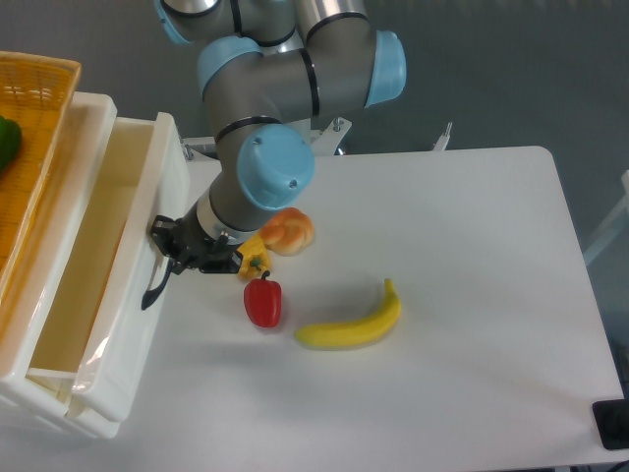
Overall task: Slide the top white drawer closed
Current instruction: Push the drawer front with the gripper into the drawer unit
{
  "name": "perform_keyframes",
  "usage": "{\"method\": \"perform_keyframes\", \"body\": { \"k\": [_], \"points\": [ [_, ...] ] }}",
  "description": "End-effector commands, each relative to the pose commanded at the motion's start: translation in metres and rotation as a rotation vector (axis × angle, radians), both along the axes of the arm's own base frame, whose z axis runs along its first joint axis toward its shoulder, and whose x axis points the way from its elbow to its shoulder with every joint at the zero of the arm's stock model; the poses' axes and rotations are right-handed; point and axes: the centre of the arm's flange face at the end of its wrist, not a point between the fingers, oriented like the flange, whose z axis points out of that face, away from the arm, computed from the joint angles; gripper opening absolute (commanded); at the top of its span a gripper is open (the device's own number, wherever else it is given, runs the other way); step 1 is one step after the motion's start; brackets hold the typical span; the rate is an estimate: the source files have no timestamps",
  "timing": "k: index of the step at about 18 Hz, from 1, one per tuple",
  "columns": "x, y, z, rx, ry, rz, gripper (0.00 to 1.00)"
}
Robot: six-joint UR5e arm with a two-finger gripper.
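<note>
White table; top white drawer at left edge, partly pulled out of cabinet; UR5e arm; yellow wicker basket atop cabinet; banana; red pepper; gripper against drawer front by black handle, finger gap cannot be told.

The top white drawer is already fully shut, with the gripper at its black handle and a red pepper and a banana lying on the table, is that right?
Not quite. The top white drawer is not fully shut: the camera view shows it partly pulled out, its inside open to view. The rest holds: the gripper is at the black handle, and the red pepper and banana lie on the table.
</note>
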Motion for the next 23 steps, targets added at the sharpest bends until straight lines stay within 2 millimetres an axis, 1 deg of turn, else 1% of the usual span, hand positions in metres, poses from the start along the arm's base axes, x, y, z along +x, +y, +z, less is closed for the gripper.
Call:
{"method": "perform_keyframes", "body": {
  "k": [5,8,10,14,17,23],
  "points": [
    [0.018,0.008,0.001,-0.004,0.000,-0.020,0.00],
    [0.021,0.010,0.001,0.000,0.003,-0.025,0.00],
    [0.027,0.013,0.002,0.001,0.008,-0.027,0.00],
    [0.028,0.015,-0.001,-0.003,0.010,-0.024,0.00],
    [0.034,0.020,-0.002,-0.008,0.013,-0.029,0.00],
    [0.035,0.020,0.000,-0.009,0.020,-0.026,0.00]
  ]
}}
